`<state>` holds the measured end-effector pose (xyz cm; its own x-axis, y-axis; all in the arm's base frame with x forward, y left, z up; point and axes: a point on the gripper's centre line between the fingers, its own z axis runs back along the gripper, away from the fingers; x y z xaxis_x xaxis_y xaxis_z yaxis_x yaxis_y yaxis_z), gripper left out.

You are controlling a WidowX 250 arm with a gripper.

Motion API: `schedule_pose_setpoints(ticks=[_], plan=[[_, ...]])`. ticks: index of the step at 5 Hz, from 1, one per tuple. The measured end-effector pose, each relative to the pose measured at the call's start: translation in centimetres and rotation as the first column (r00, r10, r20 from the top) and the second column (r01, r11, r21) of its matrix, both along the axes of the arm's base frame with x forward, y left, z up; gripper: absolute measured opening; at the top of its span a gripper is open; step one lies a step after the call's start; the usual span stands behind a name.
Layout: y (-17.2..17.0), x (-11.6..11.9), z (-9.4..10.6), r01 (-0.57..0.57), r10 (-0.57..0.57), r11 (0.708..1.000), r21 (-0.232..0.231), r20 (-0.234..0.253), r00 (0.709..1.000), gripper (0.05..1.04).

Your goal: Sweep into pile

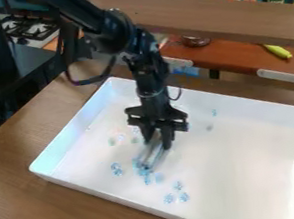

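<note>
Speckled blue bits (144, 171) strewn inside the white tray (75, 129), no proper pile yet.
They lie thickest near the tray's middle, by the black gripper (156, 153); whether that's spread or pressed together, I can't tell. Gathering seems the step in hand; next calls for a low push bringing stray bits (183, 196) inward from the tray's near side.

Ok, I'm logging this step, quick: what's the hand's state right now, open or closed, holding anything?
Hand: closed on a pale, shiny tool that slants down to blue bits in the white tray.
</note>
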<state>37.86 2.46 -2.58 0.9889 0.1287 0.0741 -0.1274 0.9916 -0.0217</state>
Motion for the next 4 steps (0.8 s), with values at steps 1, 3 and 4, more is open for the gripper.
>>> schedule_pose_setpoints(ticks=[1, 3, 4], plan=[[3.5, -1.3, 0.1, 0.014, -0.012, 0.997, 0.079, -0.027, 1.000, 0.387], [6.9, -5.5, 0.7, -0.021, 0.020, 0.972, 0.236, 0.004, 1.000, 0.386], [4.1, -5.9, 2.0, -0.035, 0.019, 0.990, 0.134, 0.120, 0.993, 0.387]])
